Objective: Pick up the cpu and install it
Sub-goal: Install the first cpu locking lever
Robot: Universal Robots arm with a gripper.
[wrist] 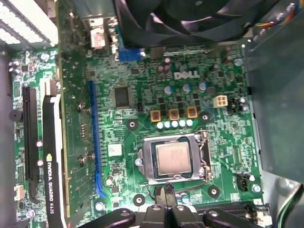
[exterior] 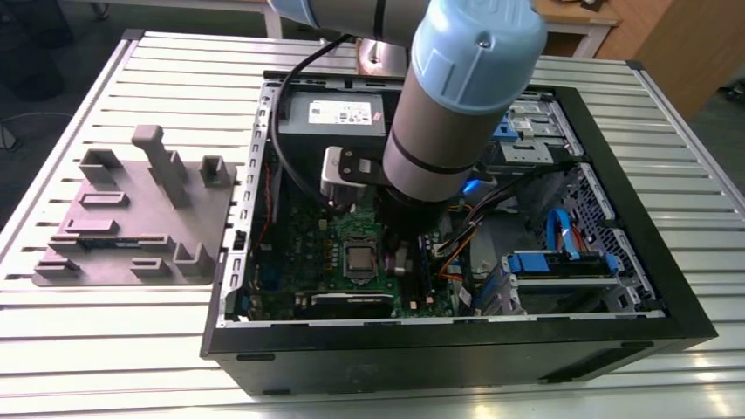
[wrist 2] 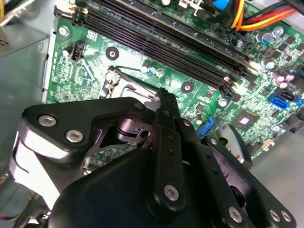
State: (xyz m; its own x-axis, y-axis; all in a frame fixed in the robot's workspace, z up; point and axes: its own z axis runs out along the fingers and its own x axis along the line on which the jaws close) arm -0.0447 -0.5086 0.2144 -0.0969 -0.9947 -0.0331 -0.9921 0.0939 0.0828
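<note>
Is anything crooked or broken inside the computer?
Nothing stands out. The cpu lies flat and square in its socket on the green motherboard, with no visible damage, and the pincer hangs just beside the socket.

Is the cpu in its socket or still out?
In. In the first wrist view the cpu lies flat and square inside the socket frame on the motherboard, with the end effector beside the socket.

Print, wording not given: white logo on motherboard (wrist: 189, 75); white lettering on black card (wrist: 51, 175); printed label on grey box (exterior: 341, 112).
</note>
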